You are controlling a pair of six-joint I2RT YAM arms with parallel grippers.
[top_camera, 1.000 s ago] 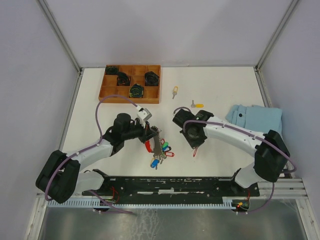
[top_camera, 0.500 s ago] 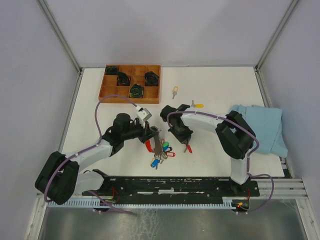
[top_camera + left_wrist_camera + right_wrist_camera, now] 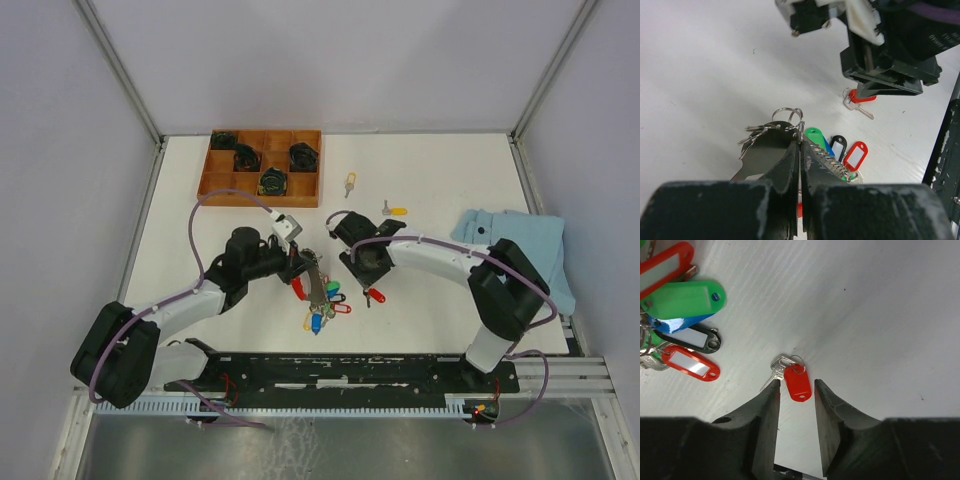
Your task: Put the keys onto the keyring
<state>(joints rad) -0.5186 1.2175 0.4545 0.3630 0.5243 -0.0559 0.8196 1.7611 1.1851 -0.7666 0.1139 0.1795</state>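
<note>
My left gripper (image 3: 302, 268) is shut on the keyring (image 3: 318, 296), pinching its grey beaded band and wire rings (image 3: 799, 137). Its green, black and red tags (image 3: 855, 155) lie spread on the table. My right gripper (image 3: 369, 283) is open, just right of the keyring. Its fingers straddle a silver key with a red tag (image 3: 797, 381) that lies flat on the table, also seen in the top view (image 3: 375, 296). Two more keys with yellow tags lie farther back, one (image 3: 350, 181) near the tray and one (image 3: 396, 211) right of it.
A wooden compartment tray (image 3: 262, 186) with several black rolls stands at the back left. A light blue cloth (image 3: 520, 238) lies at the right edge. The keyring's tags (image 3: 682, 300) lie close to the left of my right gripper.
My right gripper has moved left toward the keyring, and the red-tagged key now lies a little farther left. The left arm has held still.
</note>
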